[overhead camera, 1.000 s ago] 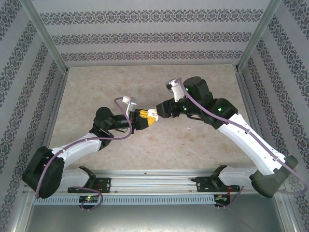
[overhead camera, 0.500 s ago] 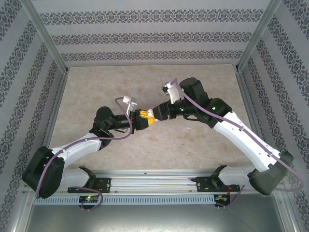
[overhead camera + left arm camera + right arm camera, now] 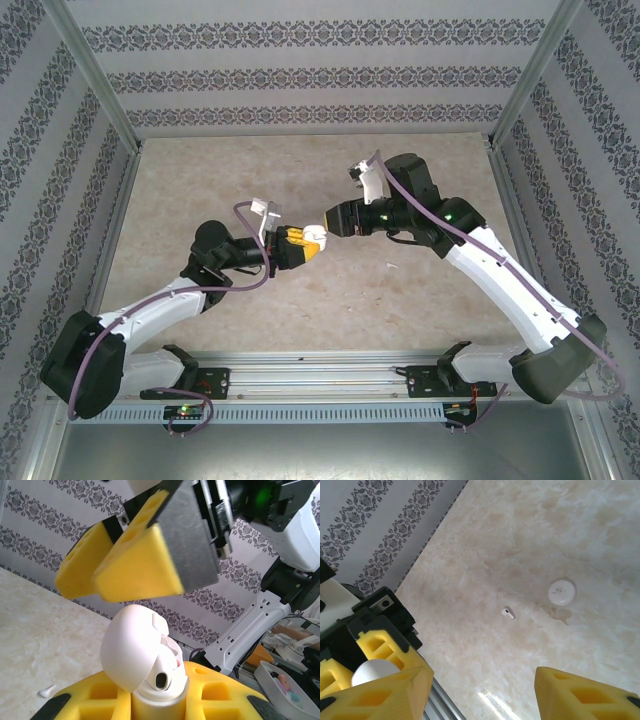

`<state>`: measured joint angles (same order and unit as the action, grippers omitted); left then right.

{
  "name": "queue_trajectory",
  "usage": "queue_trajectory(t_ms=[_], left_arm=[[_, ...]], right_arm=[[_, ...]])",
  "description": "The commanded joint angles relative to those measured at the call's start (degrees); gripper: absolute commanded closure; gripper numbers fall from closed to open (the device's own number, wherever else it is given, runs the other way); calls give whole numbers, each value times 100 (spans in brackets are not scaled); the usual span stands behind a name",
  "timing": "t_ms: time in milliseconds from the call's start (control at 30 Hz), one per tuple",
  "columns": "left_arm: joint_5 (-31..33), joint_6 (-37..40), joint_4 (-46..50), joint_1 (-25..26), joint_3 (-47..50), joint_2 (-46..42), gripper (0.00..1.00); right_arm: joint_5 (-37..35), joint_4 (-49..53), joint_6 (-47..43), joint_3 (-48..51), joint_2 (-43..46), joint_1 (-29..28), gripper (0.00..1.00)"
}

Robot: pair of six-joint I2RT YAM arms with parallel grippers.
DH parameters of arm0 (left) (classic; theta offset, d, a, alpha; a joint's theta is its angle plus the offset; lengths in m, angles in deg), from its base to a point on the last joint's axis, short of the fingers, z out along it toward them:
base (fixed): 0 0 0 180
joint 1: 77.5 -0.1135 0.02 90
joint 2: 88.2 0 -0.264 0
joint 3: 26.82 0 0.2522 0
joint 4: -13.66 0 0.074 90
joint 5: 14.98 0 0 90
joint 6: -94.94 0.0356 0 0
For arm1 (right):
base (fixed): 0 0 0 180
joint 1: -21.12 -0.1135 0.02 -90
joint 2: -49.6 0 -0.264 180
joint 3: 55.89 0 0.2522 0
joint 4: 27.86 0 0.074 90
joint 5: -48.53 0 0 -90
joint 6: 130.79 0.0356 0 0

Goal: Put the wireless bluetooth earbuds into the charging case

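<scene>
Backdrop: grey-on-white damask wallpaper on three sides, alu frame posts. Table top [image 3: 545, 530] is beige, marbled, faint sheen.

Item 1 – charging case [image 3: 145, 665]: white glossy plastic, pebble-rounded. Lid flipped back on its hinge, mouth facing up toward the right arm. Held mid-air over table centre, clamped at its base by left gripper [image 3: 297, 246], jaws nearly closed on it. One dark oval shows inside; whether a bud is seated in there, can't tell.

Item 2 – earbud [image 3: 508, 613]: tiny white piece w/ short stem, hard and smooth. Lies loose on the table, near item 3 but not touching.

Item 3 – round disc [image 3: 561, 592]: flat, white, matte. Not part of the job.

Item 4 – right gripper [image 3: 485, 680]: yellow blocky fingers w/ cut-out pockets and grey pad faces. Jaws about half apart, nothing between them. Sits just above the case lid.

Handling notes (judgement): the step in hand looks like working at the held case with the right gripper.
- Right arm should stay up at the held case and work on it there. Loose bud is slick and far smaller than a finger, so likely to squirt out or roll.
- Grip so the stem can point into the socket.
- Left arm should hold the case level, lid back, mouth unobstructed.
- Enter along the socket axis and release only once seated.
- Glossy shell may slip in the pads if pushed hard.
</scene>
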<state>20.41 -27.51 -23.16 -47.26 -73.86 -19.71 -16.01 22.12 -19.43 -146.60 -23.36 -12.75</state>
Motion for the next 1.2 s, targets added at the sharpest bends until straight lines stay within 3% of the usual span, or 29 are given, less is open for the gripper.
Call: queue_trajectory(t_ms=[0, 333, 400, 533, 800, 1167], left_arm=[[9, 320, 106, -40, -189, -154, 100], [99, 553, 445, -60, -159, -222, 100], [83, 681, 588, -64, -173, -258, 100], [4, 1106, 1040, -63, -224, -409, 100], [-284, 1546, 1055, -68, -283, -512, 100], [-611, 2594, 1243, -71, -54, -726, 100]], right_arm=[[188, 61, 136, -118, 6, 17, 41], [281, 60, -38, 92, 695, 47, 40], [14, 217, -40, 223, 762, 51, 39], [238, 193, -68, 365, 846, -71, 39], [393, 241, -423, -105, 316, -674, 39], [90, 455, -308, -613, -226, -648, 41]])
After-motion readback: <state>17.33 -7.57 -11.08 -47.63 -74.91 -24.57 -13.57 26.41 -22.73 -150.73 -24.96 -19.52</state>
